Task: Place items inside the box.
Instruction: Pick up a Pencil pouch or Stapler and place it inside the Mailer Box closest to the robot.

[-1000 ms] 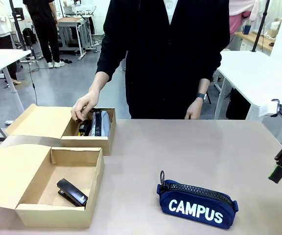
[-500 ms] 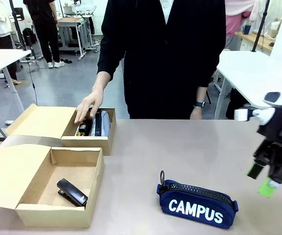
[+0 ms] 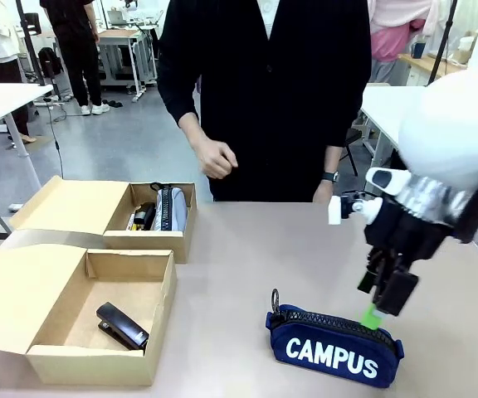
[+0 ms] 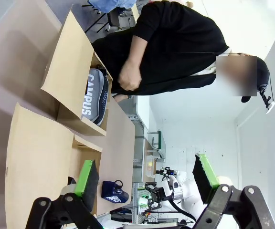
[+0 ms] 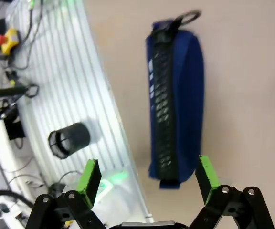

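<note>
The navy pencil case lettered "CAMPUS" (image 3: 334,347) lies flat on the bare table (image 3: 247,249) at the lower centre-right of the front view, well apart from both cardboard boxes at the left. Its long axis runs across the frame, dipping slightly toward the right, with the zip on top and the ring pull at its left end.

In the right wrist view the same case (image 5: 175,100) runs up and down the frame, ring pull at the top. The two green pads stand to either side of its lower end, so the fingers would close across its short width. It sits off centre, closer to the right-hand pad; I judge a small sideways shift would be needed before closing.

The right gripper (image 3: 380,305) hangs just above the case's right end in the front view, jaws spread wide and holding nothing. This arm is plainly the nearer one. The left gripper (image 4: 144,179) is also spread with nothing between its pads, and the case shows small and far off beyond it.

The near box (image 3: 169,286), lower left, holds a black stapler (image 3: 123,326). The person's hand (image 3: 216,157) is loosely clenched, raised at upper centre.
</note>
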